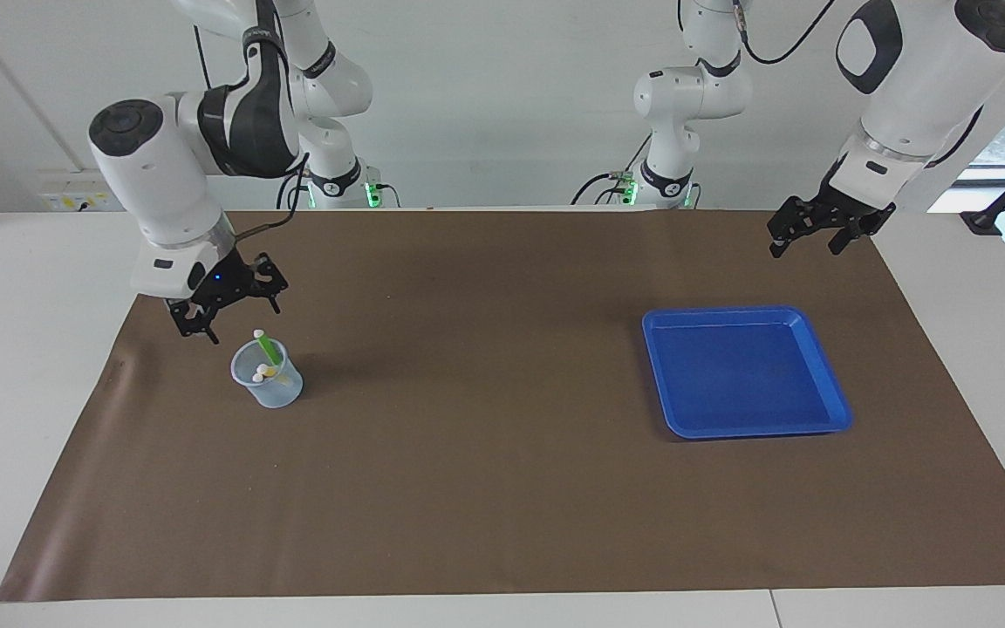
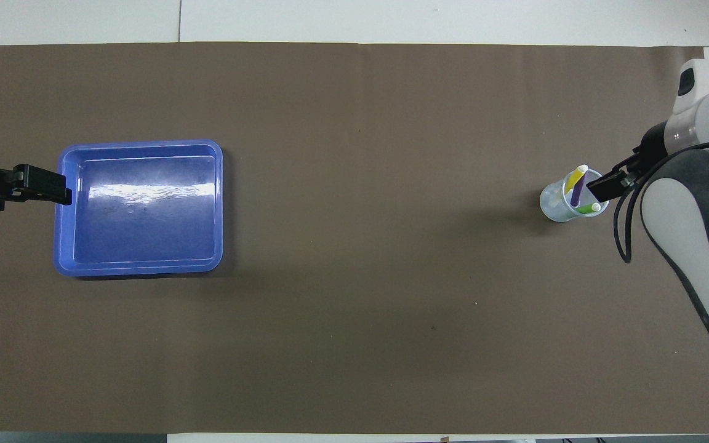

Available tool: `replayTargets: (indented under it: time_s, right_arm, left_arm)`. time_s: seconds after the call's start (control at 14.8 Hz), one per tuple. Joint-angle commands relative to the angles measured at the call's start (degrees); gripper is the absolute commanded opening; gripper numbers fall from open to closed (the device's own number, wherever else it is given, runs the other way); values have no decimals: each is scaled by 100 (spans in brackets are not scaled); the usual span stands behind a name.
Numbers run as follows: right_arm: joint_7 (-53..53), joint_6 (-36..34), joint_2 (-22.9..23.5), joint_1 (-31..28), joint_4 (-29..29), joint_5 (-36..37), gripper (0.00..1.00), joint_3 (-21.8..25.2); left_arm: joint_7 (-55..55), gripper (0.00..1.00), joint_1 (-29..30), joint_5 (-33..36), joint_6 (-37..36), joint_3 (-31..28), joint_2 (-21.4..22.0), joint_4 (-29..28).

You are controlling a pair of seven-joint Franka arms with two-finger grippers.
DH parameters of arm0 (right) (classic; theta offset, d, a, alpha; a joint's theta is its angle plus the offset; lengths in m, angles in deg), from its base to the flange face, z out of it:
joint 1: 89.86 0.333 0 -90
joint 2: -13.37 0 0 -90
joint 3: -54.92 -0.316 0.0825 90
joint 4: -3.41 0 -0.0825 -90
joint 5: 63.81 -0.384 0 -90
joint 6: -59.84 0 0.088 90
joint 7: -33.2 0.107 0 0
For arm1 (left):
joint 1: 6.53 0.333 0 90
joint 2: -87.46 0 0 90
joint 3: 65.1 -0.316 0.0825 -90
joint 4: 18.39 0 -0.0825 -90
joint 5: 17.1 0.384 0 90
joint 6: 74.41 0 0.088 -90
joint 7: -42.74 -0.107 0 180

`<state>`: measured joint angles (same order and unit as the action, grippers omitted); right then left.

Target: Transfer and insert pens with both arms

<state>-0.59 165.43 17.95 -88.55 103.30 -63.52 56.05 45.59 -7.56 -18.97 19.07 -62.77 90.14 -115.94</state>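
A clear cup [image 1: 269, 390] [image 2: 559, 208] stands toward the right arm's end of the table and holds three pens. The green pen [image 1: 269, 349] [image 2: 588, 209] leans up out of it. Beside it in the overhead view lie the yellow pen [image 2: 575, 178] and the purple pen [image 2: 576, 192]. My right gripper [image 1: 228, 316] [image 2: 610, 183] hangs open and empty above the mat, just off the cup's rim. My left gripper [image 1: 803, 247] [image 2: 47, 186] waits open and empty in the air, off the blue tray's edge at the left arm's end.
The blue tray [image 1: 747, 371] [image 2: 139, 227] lies empty toward the left arm's end. A brown mat [image 1: 502, 488] covers the table. The white bases of my own two arms [image 1: 677, 105], with green lights, stand at the robots' edge.
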Motion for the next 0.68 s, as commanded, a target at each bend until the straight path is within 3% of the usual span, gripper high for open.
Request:
replayTargets:
  time_s: [0.0, 0.41, 0.61]
  right_arm:
    - [581, -853, 44, -25, -678, -108, 100, -34]
    - [1488, -2129, -483, -87, -927, -100, 100, 18]
    - [2190, -2272, -554, -96, -883, -99, 100, 1]
  left_arm:
    - [-47, 100, 7, 55, 126, 4, 162, -177]
    - [14, 100, -20, 64, 126, 13, 162, -177]
    - [14, 100, 15, 64, 126, 4, 162, -177]
